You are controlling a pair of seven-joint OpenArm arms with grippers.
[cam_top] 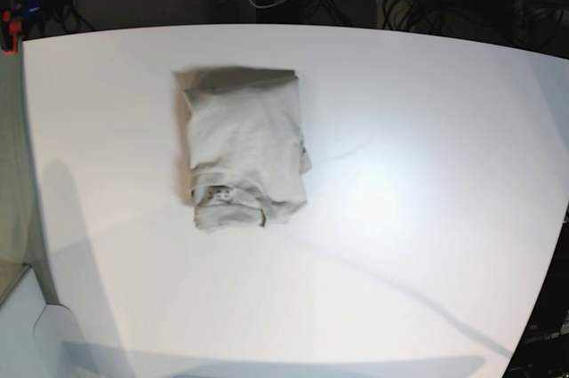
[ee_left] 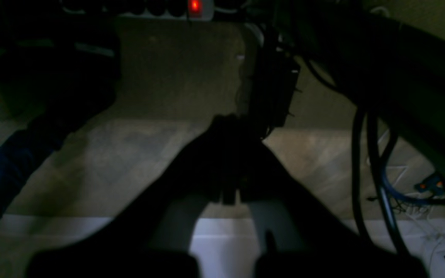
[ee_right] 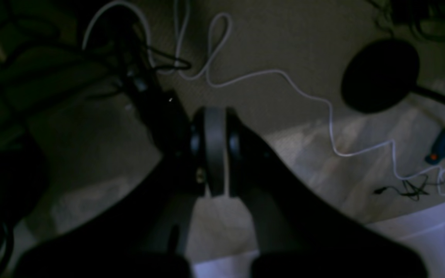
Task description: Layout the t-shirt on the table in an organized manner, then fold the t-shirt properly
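In the base view the beige t-shirt [cam_top: 243, 145] lies as a compact folded rectangle on the white table [cam_top: 427, 173], left of centre, its neck end towards the near side. Neither arm shows in that view. The left wrist view shows my left gripper [ee_left: 229, 124] shut with nothing in it, hanging over a dim floor. My right gripper [ee_right: 215, 116] is likewise shut and empty in the right wrist view, also over the floor. The shirt appears in neither wrist view.
Cables cover the floor: black ones [ee_left: 365, 173] in the left wrist view, a white cord [ee_right: 284, 77] in the right. A power strip with a red light [ee_left: 195, 5], a dark round base [ee_right: 380, 75] and a blue glue gun [ee_right: 444, 146] lie there too.
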